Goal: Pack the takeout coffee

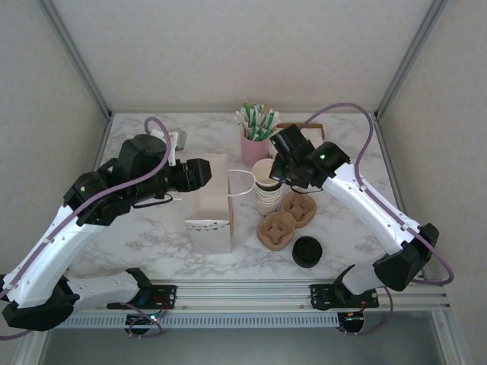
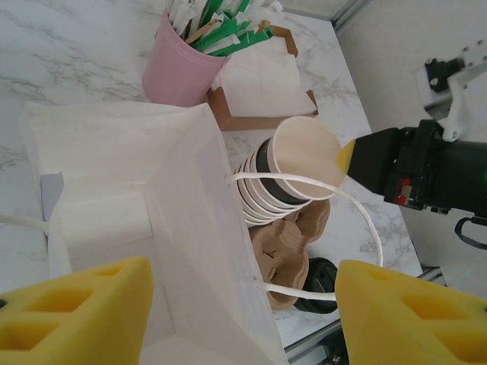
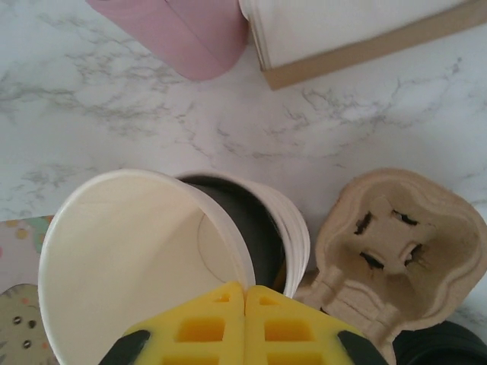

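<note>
The takeout coffee cup (image 3: 129,251), a cream paper cup with no lid on it, is held tilted just above the stack of cups (image 1: 268,199), right of the middle of the table (image 1: 152,228). It is pinched by its thin wall at the rim, with the right gripper (image 3: 245,308) closed on it. A black lid (image 1: 307,252) lies well apart from it, at the near right beside the pulp carriers (image 1: 275,230). Whether a cup stands under that lid cannot be told from above. By this judgement the drink is not yet made up and nothing is packed.

The left gripper (image 2: 243,315) is held with its jaws wide apart at the mouth of the white paper bag (image 1: 209,209), one pad to each side of the bag's right wall. No grip on the paper is seen.

Several things could go wrong. A cup pinched at one point of its rim may be creased, or may swing and slip out when it is carried. The next cup of the stack may cling to it and be dragged up, or the stack may be tipped onto the carriers just near of it. The bag handle (image 1: 240,182) loops out close to the stack, so it could be snagged and the light bag pulled over. The pink cup (image 1: 253,148) of green packets, just beyond the stack, could be knocked by the wrist.
</note>
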